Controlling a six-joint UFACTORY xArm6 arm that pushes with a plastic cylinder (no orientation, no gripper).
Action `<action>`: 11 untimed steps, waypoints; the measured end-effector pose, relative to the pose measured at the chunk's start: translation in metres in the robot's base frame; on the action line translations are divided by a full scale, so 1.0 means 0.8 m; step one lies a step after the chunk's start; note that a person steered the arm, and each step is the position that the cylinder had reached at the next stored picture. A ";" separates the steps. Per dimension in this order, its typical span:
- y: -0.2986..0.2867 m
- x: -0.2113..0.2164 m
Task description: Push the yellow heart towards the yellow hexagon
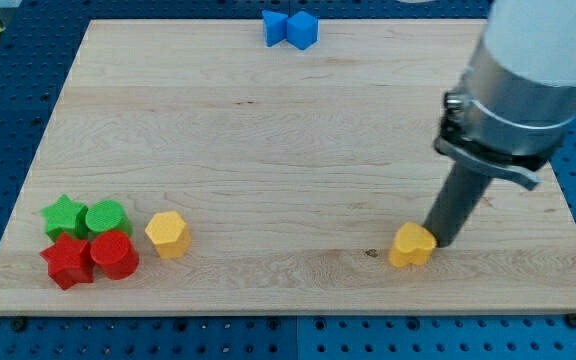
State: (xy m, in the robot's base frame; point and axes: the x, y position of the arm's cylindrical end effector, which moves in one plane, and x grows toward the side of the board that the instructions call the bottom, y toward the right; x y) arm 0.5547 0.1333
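Observation:
The yellow heart [411, 245] lies on the wooden board at the lower right. The yellow hexagon [167, 234] lies at the lower left, far from it across the board. My tip [438, 240] is the lower end of the dark rod; it stands just to the right of the yellow heart, touching or nearly touching its right side. The rod rises up and right into the grey and white arm [528, 70].
A green star [64, 214], a green cylinder [107, 217], a red star [67, 262] and a red cylinder [115, 254] cluster left of the yellow hexagon. Two blue blocks [290, 28] sit at the board's top edge. The board [288, 140] rests on a blue perforated table.

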 end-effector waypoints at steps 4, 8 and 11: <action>-0.002 0.044; -0.105 0.025; -0.166 -0.028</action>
